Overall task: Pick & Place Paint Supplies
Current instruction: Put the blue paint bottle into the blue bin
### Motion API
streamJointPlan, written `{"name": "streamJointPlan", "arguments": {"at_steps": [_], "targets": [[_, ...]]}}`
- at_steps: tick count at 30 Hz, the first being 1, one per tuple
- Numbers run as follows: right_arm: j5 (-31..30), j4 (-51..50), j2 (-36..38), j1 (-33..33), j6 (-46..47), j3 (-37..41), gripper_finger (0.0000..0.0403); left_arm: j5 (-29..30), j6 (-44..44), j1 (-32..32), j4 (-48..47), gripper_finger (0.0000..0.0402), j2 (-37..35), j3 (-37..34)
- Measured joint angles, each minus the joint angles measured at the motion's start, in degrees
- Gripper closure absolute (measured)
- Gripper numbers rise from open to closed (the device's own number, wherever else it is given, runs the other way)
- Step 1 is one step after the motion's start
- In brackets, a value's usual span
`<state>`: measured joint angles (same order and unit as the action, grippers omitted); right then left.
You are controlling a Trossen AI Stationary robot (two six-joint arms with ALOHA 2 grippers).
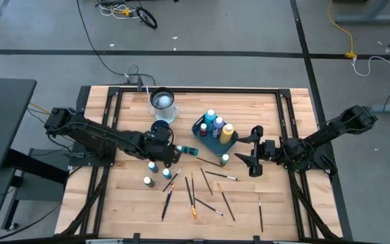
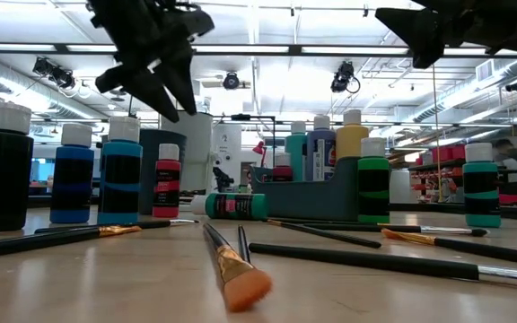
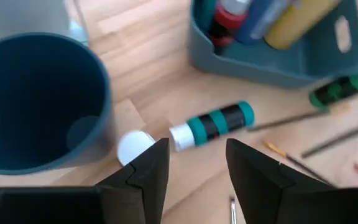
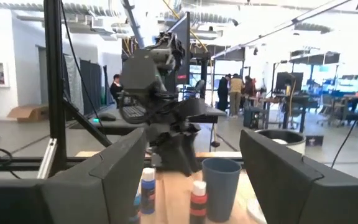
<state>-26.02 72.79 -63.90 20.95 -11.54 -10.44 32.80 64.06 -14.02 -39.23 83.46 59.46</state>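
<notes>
I've got the left gripper point(image 3: 194, 171) hanging with jaws half open and empty over the toppled teal bottle point(image 3: 211, 124) — a sloppy pinch could roll it away.

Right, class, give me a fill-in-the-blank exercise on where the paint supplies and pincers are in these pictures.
1. The green-banded bottle beyond the left pincer is lying on its ____.
2. The yellow bottle stands inside the teal ____.
3. The fingers of the right pincer are ____ and hold nothing.
4. The brushes lie loose on the wooden ____.

Missing words: side; tray; open; table
</notes>
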Motion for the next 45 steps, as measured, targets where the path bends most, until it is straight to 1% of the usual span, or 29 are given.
{"name": "streamJointPlan", "arguments": {"at_steps": [3, 8, 10, 11, 19, 21, 23, 26, 31, 35, 38, 41, 45], "targets": [[0.0, 1.0, 0.0, 0.0, -4.8, 0.0, 0.014, -2.6, -4.5, -2.1, 0.3, 0.0235, 0.0, 0.0], [0.0, 4.1, 0.0, 0.0, -11.4, 0.0, 0.014, -15.2, -17.2, -4.9, 0.3, 0.0235, 0.0, 0.0], [0.0, 5.1, 0.0, 0.0, -13.0, 0.0, 0.014, -18.2, -21.3, -5.6, 0.3, 0.0235, 0.0, 0.0], [0.0, 5.4, 0.0, 0.0, -13.3, 0.0, 0.014, -18.7, -22.1, -5.8, 0.3, 0.0235, 0.0, 0.0], [0.0, 6.0, 0.0, 0.0, -13.4, 0.0, 0.014, -18.5, -19.3, -6.9, 0.2, 0.0235, 0.0, 0.0], [0.0, 6.0, 0.0, 0.0, -12.9, 0.0, 0.014, -17.4, -16.8, -6.9, 0.2, 0.0235, 0.0, 0.0], [0.0, 5.6, 0.0, 0.0, -11.7, 0.0, 0.014, -17.6, -15.6, -6.9, 0.2, 0.0235, 0.0, 0.0], [0.0, 5.0, 0.0, 0.0, -10.5, 0.0, 0.014, -20.4, -17.7, -6.9, 0.2, 0.0235, 0.0, 0.0], [0.0, 3.7, 0.0, 0.0, -8.5, 0.0, 0.014, -21.3, -19.0, -6.7, -0.9, 0.0235, 0.0, 0.0], [0.1, 3.3, 0.0, 0.0, -6.5, 0.0, 0.014, -23.9, -20.1, -6.6, -2.5, 0.0235, 0.0, 0.0], [0.1, 3.1, 0.0, 0.0, -5.3, 0.0, 0.014, -23.5, -20.2, -6.6, -2.9, 0.0235, 0.0, 0.0], [0.1, 2.4, 0.0, 0.0, -4.2, 0.0, 0.014, -21.1, -21.3, -6.6, -2.9, 0.0235, 0.0, 0.0], [0.0, 2.0, 0.0, 0.0, -3.7, 0.0, 0.014, -21.7, -21.4, -6.4, -2.9, 0.0235, 0.0, 0.0]]}}
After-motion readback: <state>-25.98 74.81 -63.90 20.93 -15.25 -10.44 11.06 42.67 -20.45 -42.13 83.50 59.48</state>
